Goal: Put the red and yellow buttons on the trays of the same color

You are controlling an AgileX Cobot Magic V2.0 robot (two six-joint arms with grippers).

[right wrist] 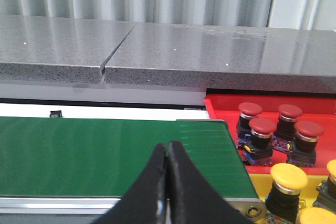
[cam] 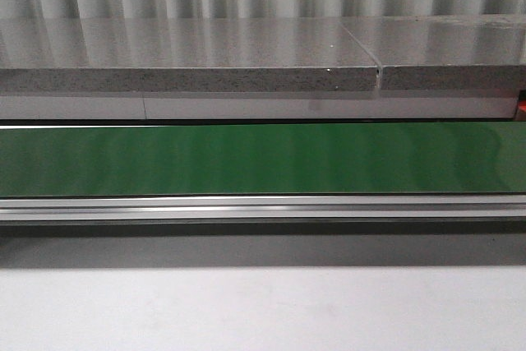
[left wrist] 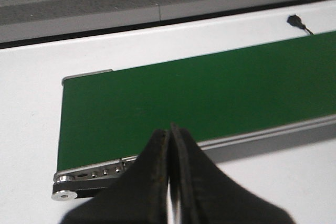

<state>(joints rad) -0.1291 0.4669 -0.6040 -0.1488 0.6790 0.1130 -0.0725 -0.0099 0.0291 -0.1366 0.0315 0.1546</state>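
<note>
Right gripper (right wrist: 167, 153) and left gripper (left wrist: 169, 137), both closed and empty, above green conveyor belt (cam: 263, 158). Red buttons (right wrist: 262, 126) in red tray (right wrist: 220, 106); yellow buttons (right wrist: 288, 176) in yellow tray (right wrist: 258, 179) beside it.

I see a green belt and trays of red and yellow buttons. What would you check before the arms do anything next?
1. Button on the green belt to pick: not ok, none in any view.
2. Left gripper empty: ok, shut on nothing.
3. Right gripper empty: ok, shut on nothing.
4. Red tray holds only red buttons: ok.
5. Yellow tray holds only yellow buttons: ok for what shows.
6. Free space in the trays: cannot tell, both cut off.
</note>
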